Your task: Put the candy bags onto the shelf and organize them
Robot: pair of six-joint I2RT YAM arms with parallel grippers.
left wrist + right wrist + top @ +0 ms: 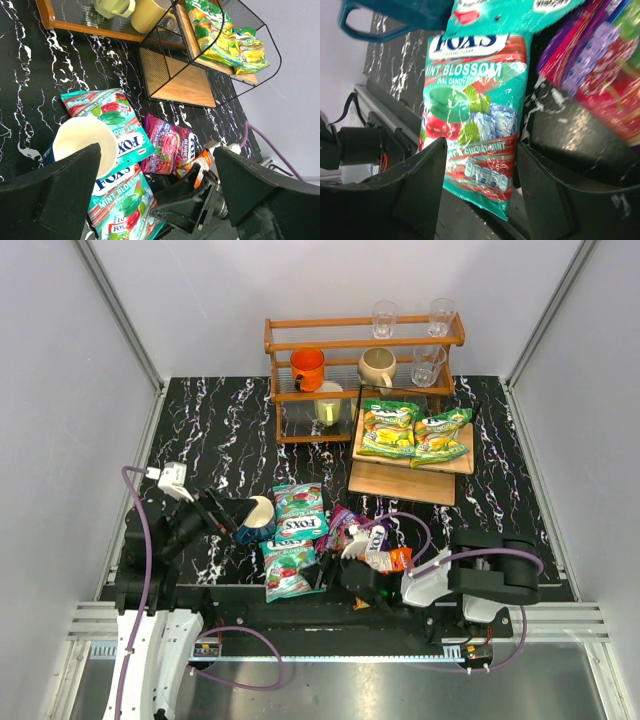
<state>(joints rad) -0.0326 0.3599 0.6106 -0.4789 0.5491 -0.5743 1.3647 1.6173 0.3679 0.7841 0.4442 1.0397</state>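
- The right gripper (482, 150) has its two black fingers parted, one on each side of the lower end of a glossy teal "FOX'S" mint pouch (475, 120). The pouch lies flat and we see no crumpling, so we call this gripper released: it straddles the pouch without grasping it.
- That pouch lies on the black marble-patterned table (210, 420), well in front of the low two-tier shelf of pale wooden boards (400, 483) and off to the shelf's left.
- The left gripper (157, 155) is spread wide and holds nothing. It hangs further left of the shelf, beside a blue mug with a cream inside (80, 140). We cannot tell whether its finger touches the mug.
- A second teal pouch (300, 510) overlaps the first on the side toward the shelf.
- A purple berry pouch (343, 528) lies just beside them, in front of the shelf's left corner.
- A small orange pouch (398, 560) lies straight in front of the shelf, near the right arm.
- Done so far: a green-yellow glossy pouch (388, 428) and its twin (440, 435) lie side by side on the shelf's upper board. The lower board is bare.
- Left to do: four pouches are not yet on the shelf, so we judge the task roughly a third complete. Picking up the straddled teal pouch looks like the step in hand.
- Behind the shelf, to its left, stands an orange-brown railed wooden rack (330, 343) with cups and glasses. It is no part of the job.
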